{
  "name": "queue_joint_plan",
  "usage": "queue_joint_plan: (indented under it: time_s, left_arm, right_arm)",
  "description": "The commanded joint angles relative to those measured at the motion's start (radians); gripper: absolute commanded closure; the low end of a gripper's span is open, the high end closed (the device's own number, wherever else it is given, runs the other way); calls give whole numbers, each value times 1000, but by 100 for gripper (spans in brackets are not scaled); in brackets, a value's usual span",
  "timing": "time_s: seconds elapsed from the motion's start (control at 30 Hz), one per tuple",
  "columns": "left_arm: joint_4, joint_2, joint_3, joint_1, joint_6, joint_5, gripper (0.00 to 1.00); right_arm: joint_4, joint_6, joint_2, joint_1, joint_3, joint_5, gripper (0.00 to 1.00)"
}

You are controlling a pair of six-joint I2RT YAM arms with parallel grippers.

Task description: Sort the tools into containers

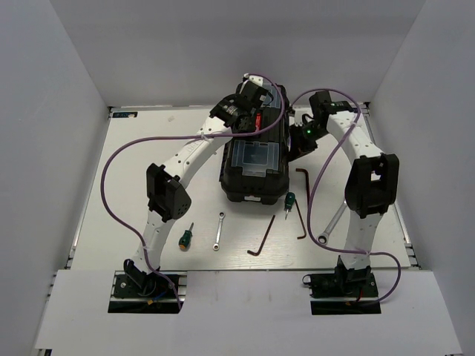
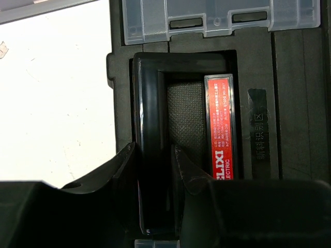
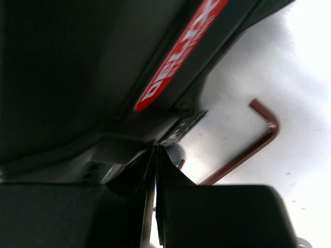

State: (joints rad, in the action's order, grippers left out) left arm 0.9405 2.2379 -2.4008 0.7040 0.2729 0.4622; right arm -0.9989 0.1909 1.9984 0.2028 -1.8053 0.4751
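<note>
A black toolbox [image 1: 252, 182] with clear lid compartments lies in the middle of the table. My left gripper [image 1: 251, 122] [image 2: 152, 155] is shut on the toolbox's black carry handle [image 2: 147, 103], one finger on each side. My right gripper [image 1: 298, 144] [image 3: 156, 149] is shut and empty, its tips against the toolbox's right edge. On the table lie two green-handled screwdrivers [image 1: 185, 237] [image 1: 289, 200], a small wrench [image 1: 219, 231], a larger wrench [image 1: 332, 225] partly under the right arm, and three hex keys [image 1: 261, 237] [image 1: 300, 204]. One hex key [image 3: 258, 139] shows in the right wrist view.
White walls close in the table on the left, back and right. The red label [image 2: 219, 129] sits beside the handle recess. A purple cable loops off each arm.
</note>
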Motion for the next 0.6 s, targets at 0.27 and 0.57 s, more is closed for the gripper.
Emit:
queue_joint_plan:
  time_s: [0.27,0.57]
  left_arm:
    - [-91,-75,-41,35,86,-158,100]
    - [-120,-93,-41,35,106,-192,100]
  right_arm:
    - [-50,33,28,72,-83,125,96]
    - [-50,16,46,93,-112,125,97]
